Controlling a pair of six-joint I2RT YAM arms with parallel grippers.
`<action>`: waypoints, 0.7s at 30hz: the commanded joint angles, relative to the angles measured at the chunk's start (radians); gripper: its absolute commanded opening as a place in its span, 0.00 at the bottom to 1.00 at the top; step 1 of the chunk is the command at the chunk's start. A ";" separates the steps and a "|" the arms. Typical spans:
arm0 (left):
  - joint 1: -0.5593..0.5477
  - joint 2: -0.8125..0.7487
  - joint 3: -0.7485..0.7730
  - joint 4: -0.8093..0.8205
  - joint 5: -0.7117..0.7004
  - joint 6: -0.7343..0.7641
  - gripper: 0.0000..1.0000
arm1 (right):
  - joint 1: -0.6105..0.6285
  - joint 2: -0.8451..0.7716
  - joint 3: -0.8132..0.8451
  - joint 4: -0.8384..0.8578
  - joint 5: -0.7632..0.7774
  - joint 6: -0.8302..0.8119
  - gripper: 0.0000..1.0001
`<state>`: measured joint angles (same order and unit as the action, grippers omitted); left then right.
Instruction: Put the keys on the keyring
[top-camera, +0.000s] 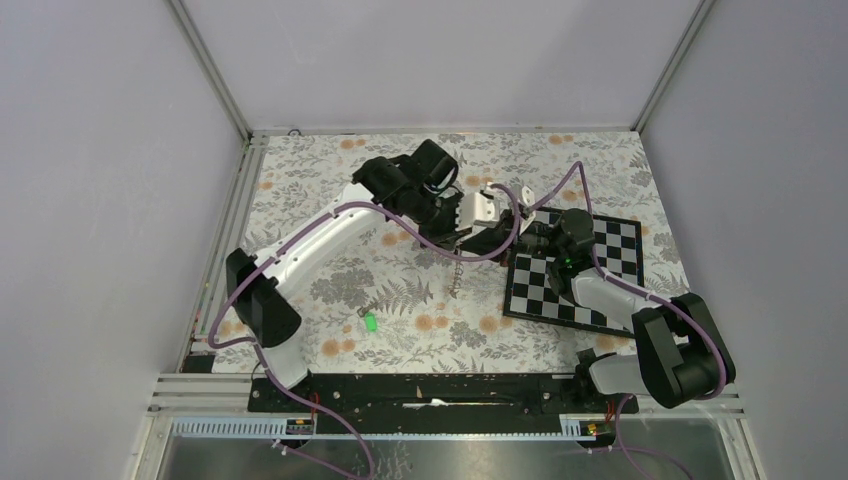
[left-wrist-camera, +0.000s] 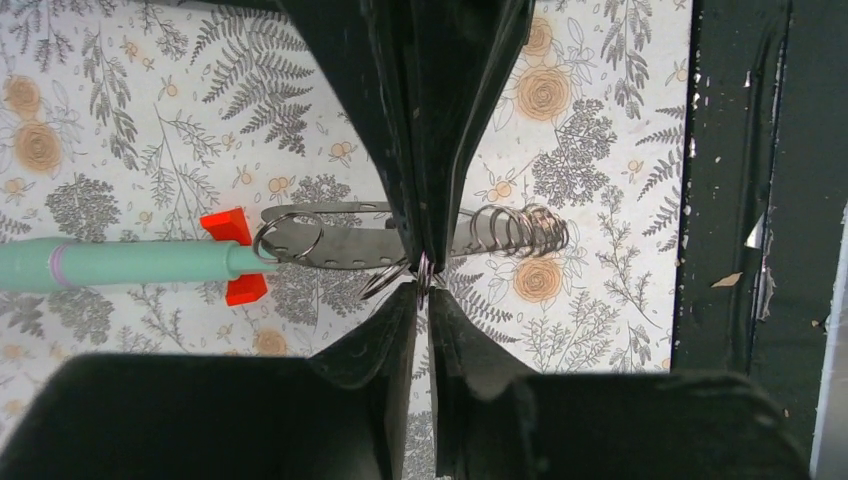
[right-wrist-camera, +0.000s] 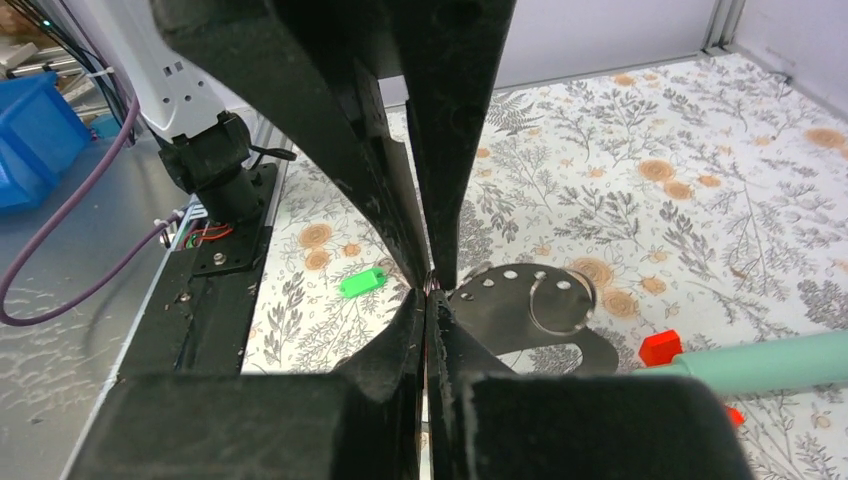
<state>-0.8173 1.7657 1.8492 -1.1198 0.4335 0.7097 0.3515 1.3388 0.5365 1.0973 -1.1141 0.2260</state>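
The keyring is a flat grey oval plate with punched holes, and wire rings and a coiled spring hang from it. It is held up above the flowered table between both arms. My left gripper pinches one wire ring at its tips, with only a slim gap between the fingers. My right gripper is shut on the same spot at the edge of the keyring, opposite the left fingers. A key with a green head lies on the table nearer the bases, also in the right wrist view.
A teal stick with a red base lies on the table under the keyring. A black-and-white chessboard lies on the right under the right arm. A black base rail runs along the near edge.
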 joint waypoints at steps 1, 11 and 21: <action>0.048 -0.107 -0.098 0.125 0.146 0.007 0.18 | -0.009 -0.026 0.030 0.015 0.005 0.032 0.00; 0.100 -0.139 -0.195 0.242 0.261 -0.028 0.25 | -0.012 -0.022 0.034 0.025 0.006 0.058 0.00; 0.158 -0.200 -0.290 0.294 0.410 0.027 0.30 | -0.022 -0.020 0.036 0.058 -0.010 0.093 0.00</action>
<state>-0.6861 1.6493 1.6001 -0.8993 0.7128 0.6998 0.3374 1.3384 0.5365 1.0828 -1.1168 0.2924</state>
